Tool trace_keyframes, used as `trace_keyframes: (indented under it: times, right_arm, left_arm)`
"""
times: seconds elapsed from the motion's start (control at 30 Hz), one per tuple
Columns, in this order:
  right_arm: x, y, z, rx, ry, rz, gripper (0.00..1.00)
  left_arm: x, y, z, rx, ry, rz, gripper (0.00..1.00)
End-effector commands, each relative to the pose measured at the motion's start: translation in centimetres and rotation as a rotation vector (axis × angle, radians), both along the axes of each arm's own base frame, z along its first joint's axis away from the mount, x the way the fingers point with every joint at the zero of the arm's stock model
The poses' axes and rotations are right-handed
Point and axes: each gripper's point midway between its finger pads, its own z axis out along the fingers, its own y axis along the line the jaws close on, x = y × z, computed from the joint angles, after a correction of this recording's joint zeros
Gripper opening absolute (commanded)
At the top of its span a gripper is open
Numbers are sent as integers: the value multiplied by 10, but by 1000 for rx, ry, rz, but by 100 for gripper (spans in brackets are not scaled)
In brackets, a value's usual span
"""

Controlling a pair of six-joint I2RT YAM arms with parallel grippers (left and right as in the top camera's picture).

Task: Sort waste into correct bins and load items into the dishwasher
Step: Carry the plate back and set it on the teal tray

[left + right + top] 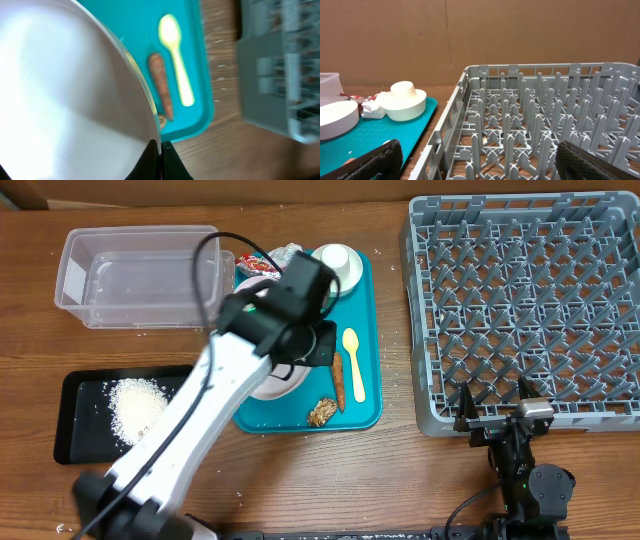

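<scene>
While rice lies in the black tray at lower left, the rack holds no dishes; left tool seemingly pinches the plate rim, right tool apart.

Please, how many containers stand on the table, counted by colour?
clear tub: 1
black tray: 1
teal tray: 1
grey rack: 1
Total: 4
</scene>
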Motion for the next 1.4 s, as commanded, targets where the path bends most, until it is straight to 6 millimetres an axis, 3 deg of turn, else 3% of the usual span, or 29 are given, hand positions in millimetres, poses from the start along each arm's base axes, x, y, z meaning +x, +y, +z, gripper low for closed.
trace_keyframes:
  times: [0.0, 0.2, 0.4, 0.5, 0.53, 0.63, 0.83, 1.0, 1.03, 1.07, 1.1, 1.13, 1.37]
  right_arm:
    - [0, -3, -2, 7, -3, -17, 100]
    - [0, -3, -2, 7, -3, -17, 100]
    - [0, -3, -2, 7, -3, -17, 100]
    - [0, -3, -2, 7, -3, -17, 100]
    - [0, -3, -2, 7, -3, -17, 100]
    - [0, -3, -2, 7, -3, -17, 100]
    - [0, -3, -2, 7, -3, -17, 100]
    - [0, -3, -2, 7, -3, -17, 100]
    - [0, -3, -2, 7, -3, -17, 100]
    - [0, -3, -2, 7, -3, -17, 100]
    - [0, -3, -2, 7, -3, -17, 100]
    - [0, -3, -2, 7, -3, -17, 100]
    - [0, -3, -2, 7, -3, -17, 100]
  left_arm:
    - [8, 6, -34, 75, 69, 93, 4]
    - [9, -8, -81, 86, 195, 79, 4]
    - [13, -8, -107, 123, 229, 84, 5]
    - [17, -5, -115, 150, 228, 89, 10]
    - [16, -4, -117, 154, 232, 88, 21]
    - [18, -2, -117, 169, 222, 92, 29]
    - [23, 2, -101, 164, 216, 107, 31]
    - [36, -27, -68, 39, 178, 45, 32]
    - [39, -37, -63, 0, 162, 18, 36]
    - [40, -46, -61, -29, 152, 5, 47]
    - [42, -53, -60, -47, 136, -7, 57]
    - [43, -58, -61, -52, 127, -11, 59]
    - [34, -74, -88, -32, 190, 55, 56]
